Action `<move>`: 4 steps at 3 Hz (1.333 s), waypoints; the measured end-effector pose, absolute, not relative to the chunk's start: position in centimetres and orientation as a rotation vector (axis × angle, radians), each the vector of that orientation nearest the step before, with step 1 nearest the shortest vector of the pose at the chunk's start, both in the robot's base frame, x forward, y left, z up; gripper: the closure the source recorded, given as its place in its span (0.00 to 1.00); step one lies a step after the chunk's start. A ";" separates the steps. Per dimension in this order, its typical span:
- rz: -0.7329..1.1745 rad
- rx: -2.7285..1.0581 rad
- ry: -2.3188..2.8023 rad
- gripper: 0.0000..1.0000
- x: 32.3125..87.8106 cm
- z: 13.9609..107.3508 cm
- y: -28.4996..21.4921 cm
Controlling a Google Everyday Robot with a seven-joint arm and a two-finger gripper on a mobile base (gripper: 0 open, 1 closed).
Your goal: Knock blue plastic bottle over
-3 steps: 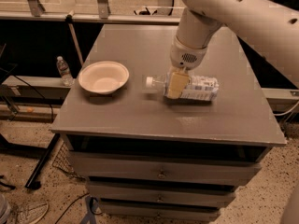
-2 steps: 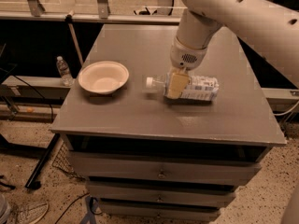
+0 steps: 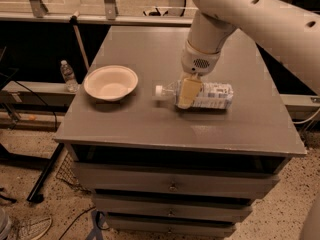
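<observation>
My gripper (image 3: pixel 187 95) hangs low over the middle of the grey cabinet top (image 3: pixel 150 126), right at the blue plastic bottle (image 3: pixel 214 96). Its tan tip crosses in front of the bottle's shoulder, just behind the neck. Whether it is open or closed on the bottle I cannot tell (the tip covers that part of the plastic). The bottle lies on its side on the top, with its white cap (image 3: pixel 159 90) pointing toward the white bowl (image 3: pixel 110 84) and its base pointing the other way. Its wrap label is blue and white with darker marks, but no word on it can be read. The bowl sits upright near the top's edge, apart from the cap. Beyond that edge and lower down, a small clear bottle (image 3: pixel 68 75) stands upright by a ledge; its pale label is unreadable too. Below the top, the cabinet's drawers (image 3: pixel 172 186) show small knobs
</observation>
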State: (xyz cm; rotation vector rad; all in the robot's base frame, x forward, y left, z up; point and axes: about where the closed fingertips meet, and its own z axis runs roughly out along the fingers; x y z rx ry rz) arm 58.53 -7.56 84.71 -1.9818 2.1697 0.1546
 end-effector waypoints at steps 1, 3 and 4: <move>0.155 -1.982 2.168 0.00 58.6 84.6 -7.5; 0.050 -1.836 2.216 0.00 58.1 87.8 -13.7; 0.031 -1.716 2.248 0.00 57.3 88.9 -19.1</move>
